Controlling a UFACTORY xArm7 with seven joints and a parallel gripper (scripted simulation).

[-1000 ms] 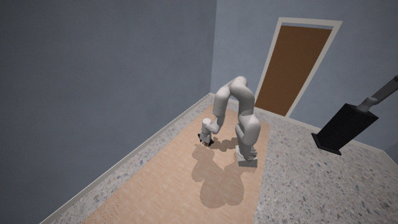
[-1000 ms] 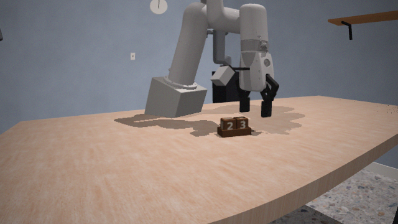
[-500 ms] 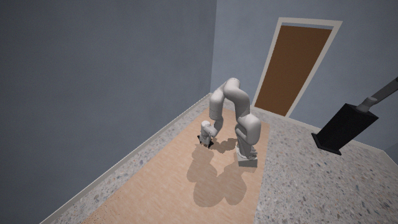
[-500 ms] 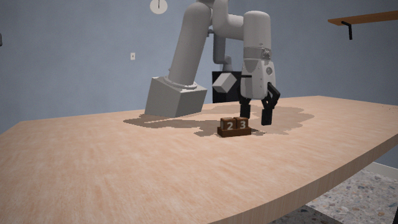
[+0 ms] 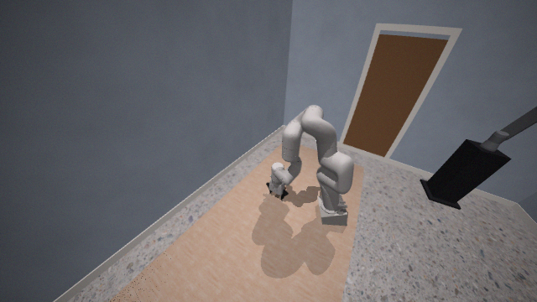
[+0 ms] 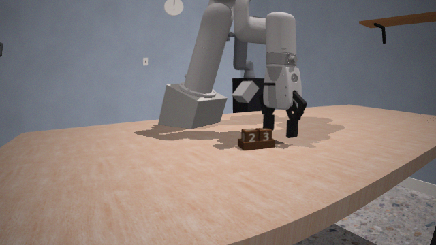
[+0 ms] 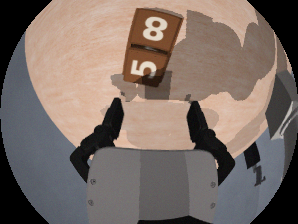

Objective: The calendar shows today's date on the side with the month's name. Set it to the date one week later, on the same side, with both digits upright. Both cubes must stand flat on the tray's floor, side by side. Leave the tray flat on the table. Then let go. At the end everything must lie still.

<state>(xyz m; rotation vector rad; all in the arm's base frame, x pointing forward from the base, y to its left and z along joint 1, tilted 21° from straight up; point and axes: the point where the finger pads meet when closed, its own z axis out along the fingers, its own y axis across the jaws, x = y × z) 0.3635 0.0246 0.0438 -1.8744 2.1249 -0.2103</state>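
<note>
On the pale wooden surface point(image 5: 235, 247) point(image 6: 191, 177) point(image 7: 75, 70), two brown cubes with white digits point(image 6: 257, 135) point(image 7: 152, 47) sit side by side in a dark brown wooden tray point(image 6: 257, 144), showing 2 and 3 outward, 8 and 5 on top. Near them, the black fingers point(image 5: 277, 195) point(image 6: 280, 129) stand fully apart, holding nothing.
</note>
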